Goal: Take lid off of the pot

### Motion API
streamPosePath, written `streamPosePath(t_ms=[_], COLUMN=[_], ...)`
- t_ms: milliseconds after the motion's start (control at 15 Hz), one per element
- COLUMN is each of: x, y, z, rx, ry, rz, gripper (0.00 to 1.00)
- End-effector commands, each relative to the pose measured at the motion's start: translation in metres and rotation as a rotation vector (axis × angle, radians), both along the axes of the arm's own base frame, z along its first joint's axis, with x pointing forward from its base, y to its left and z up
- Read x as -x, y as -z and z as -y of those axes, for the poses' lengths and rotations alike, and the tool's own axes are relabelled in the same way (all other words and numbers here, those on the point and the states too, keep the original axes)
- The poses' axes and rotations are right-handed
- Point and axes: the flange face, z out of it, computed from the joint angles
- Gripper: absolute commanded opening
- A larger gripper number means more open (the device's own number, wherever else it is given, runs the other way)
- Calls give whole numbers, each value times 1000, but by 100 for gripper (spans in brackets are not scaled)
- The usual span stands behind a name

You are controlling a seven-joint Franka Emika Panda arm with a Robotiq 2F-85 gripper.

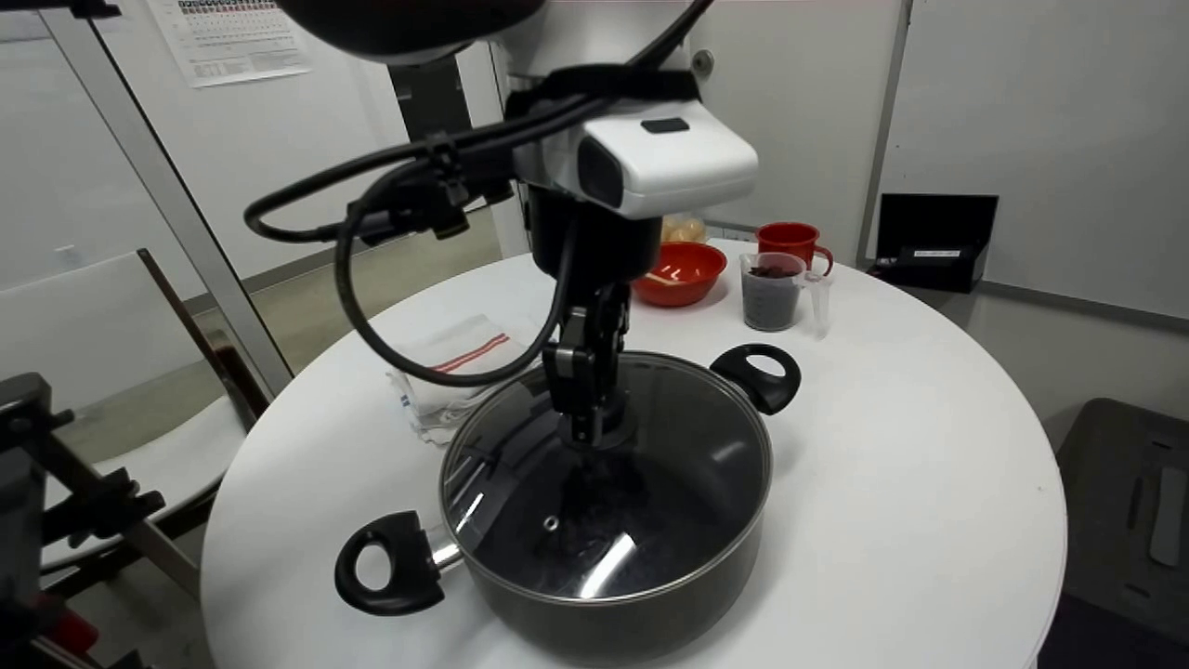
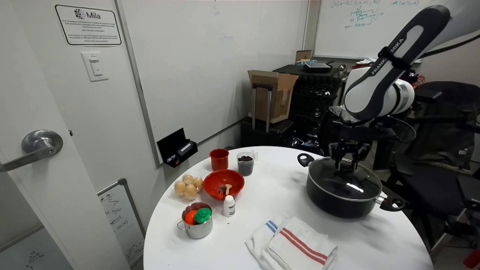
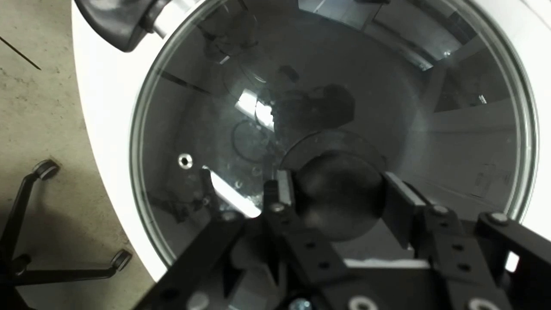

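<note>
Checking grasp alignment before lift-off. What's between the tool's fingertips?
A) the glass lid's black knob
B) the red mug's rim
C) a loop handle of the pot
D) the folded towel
A: in the wrist view the tool straddles the black knob at the middle of the glass lid, while the loop handle lies well off to the side.

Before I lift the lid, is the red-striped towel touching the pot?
Apart: an exterior view shows a strip of white table between the towel and the pot.
</note>
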Motion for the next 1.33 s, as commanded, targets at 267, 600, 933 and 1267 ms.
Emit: streamPosePath(t_ms=[267, 600, 933, 1267], x=[25, 22, 0, -30], y=[-35, -49, -65, -73], z=[-19, -40, -75, -128], rx=[73, 85, 90, 104], ry=[-2, -54, -168, -360], rz=[125, 155, 169, 154], gripper=[26, 26, 26, 26])
